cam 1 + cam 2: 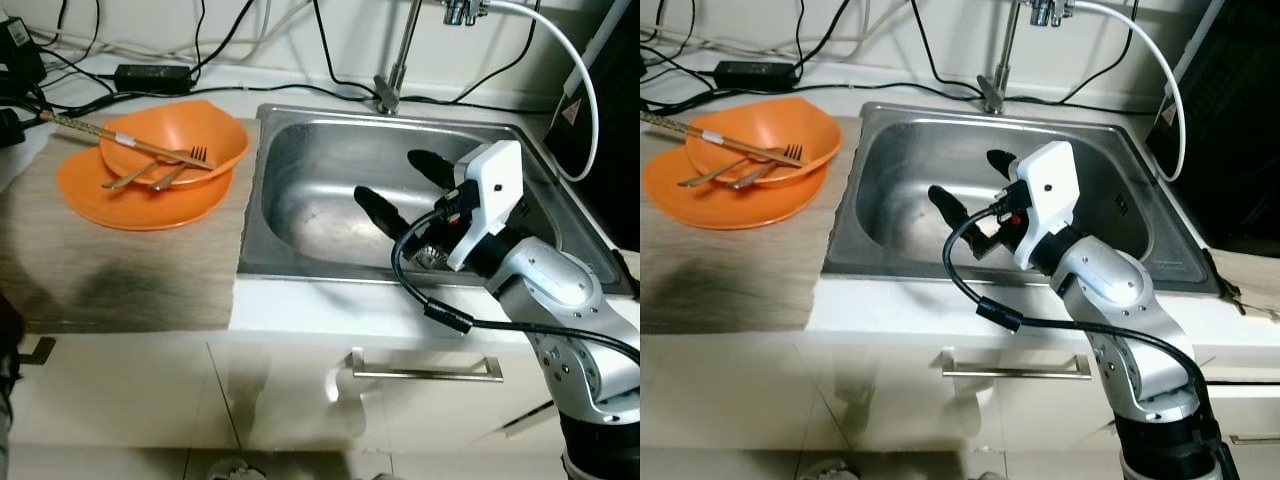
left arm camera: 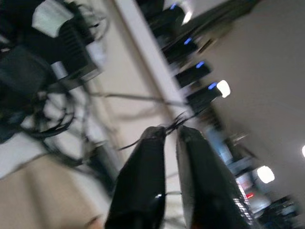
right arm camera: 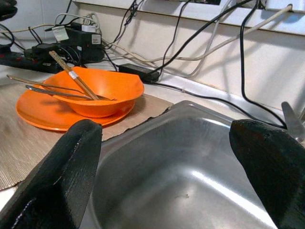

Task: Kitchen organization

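Orange bowl [image 1: 175, 148] sits on orange plate [image 1: 140, 190], far left on counter [image 1: 120, 280], w/ fork [image 1: 180, 168] & chopsticks [image 1: 110, 137] stacked inside, prob. ready to move together. Right pincer [image 1: 405, 190] released, hovering over sink [image 1: 330, 190], facing them. Left pincer [image 2: 169, 138] clenched, empty.

Lighting: even indoor light, bright on the white counter front. Glare: soft sheen on the steel sink [image 1: 300, 200] floor. Shadows: dark smudge on the mat [image 1: 120, 290] at 8 o'clock of the head views. Blur: left wrist view smeared by motion, with bright lamps at 3 o'clock. Right wrist view sharp.
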Tool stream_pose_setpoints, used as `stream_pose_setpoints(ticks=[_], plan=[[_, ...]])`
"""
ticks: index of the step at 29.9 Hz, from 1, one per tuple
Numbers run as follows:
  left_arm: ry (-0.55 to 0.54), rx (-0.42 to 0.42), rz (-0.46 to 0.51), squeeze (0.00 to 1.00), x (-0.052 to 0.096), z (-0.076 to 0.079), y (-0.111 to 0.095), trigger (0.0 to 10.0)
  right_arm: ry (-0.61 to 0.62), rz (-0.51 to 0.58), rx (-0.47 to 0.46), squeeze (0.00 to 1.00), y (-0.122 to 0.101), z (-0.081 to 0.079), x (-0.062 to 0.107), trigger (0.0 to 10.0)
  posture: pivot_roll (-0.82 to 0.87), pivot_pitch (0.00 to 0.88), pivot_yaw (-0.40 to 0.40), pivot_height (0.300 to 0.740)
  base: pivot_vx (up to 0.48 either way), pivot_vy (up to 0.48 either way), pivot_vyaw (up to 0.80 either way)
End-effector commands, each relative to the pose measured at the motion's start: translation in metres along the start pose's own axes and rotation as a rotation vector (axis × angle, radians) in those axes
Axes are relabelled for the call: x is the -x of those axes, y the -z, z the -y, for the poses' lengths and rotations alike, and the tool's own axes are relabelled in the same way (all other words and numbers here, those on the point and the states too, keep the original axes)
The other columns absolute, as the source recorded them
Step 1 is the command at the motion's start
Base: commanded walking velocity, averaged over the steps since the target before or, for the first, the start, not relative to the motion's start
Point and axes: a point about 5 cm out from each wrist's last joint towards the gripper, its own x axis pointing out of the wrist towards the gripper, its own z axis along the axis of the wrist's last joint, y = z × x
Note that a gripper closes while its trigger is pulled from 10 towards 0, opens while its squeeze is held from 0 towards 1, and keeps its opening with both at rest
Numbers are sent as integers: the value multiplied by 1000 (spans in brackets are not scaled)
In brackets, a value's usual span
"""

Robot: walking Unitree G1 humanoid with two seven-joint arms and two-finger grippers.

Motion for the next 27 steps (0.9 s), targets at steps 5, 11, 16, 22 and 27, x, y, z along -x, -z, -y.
stream_pose_setpoints(ticks=[5, 11, 16, 22, 27], plan=[[-147, 79, -57, 1000, 6, -20, 22, 10000, -2, -2, 4, 0, 2, -1, -4, 10000, -55, 13, -47, 740, 0, 0, 0], [-166, 92, -92, 1000, 8, -24, 30, 10000, 12, -22, 10, 0, 7, 2, -1, 10000, -55, 10, -34, 740, 0, 0, 0], [-145, 109, -123, 1000, 6, -19, 34, 10000, 27, -11, 1, 0, 8, 2, -2, 10000, -54, 9, -25, 740, 0, 0, 0], [-141, 120, -175, 1000, 6, -16, 42, 10000, 31, -7, -3, 0, 9, 1, -2, 10000, -53, 6, -15, 740, 0, 0, 0], [-160, 171, -182, 1000, 7, -18, 47, 10000, 36, -4, -5, 0, 9, 2, -1, 10000, -55, 7, -11, 740, 0, 0, 0]])
